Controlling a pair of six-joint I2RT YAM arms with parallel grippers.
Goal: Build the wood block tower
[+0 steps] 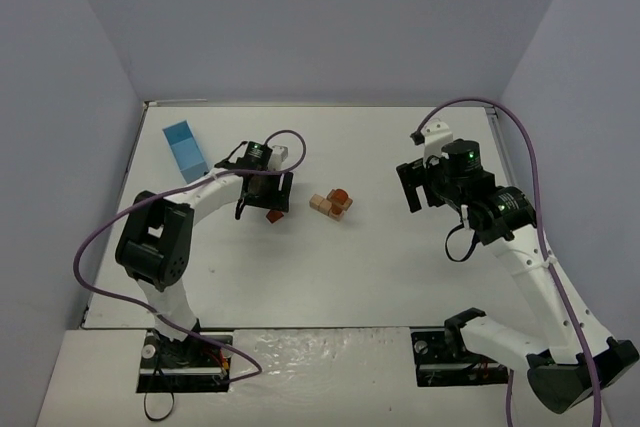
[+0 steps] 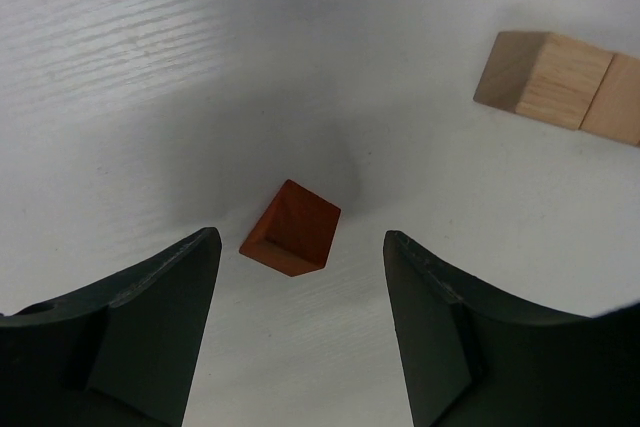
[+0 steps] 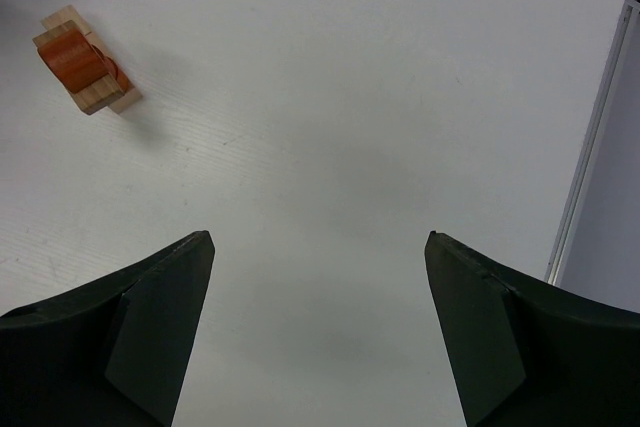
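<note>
Top cam: I couldn't count the pieces of the wood block tower [image 1: 331, 204], too small. The reddish-brown block [image 1: 272, 215] sat partly hidden under the left gripper [image 1: 265, 202]. Left wrist cam: the tan blocks [image 2: 556, 82] ran off the R edge, so no. unclear; finger bases were cut by the btm edge. Right wrist cam: right gripper [image 3: 318, 242] fingers cut likewise, tower pieces too small to sort.

Left arm [image 1: 203, 191] stretched forward, left fingers [image 2: 140, 337] parted, right arm [image 1: 503, 213] bent upward, right fingers [image 3: 135, 337] parted wide
</note>
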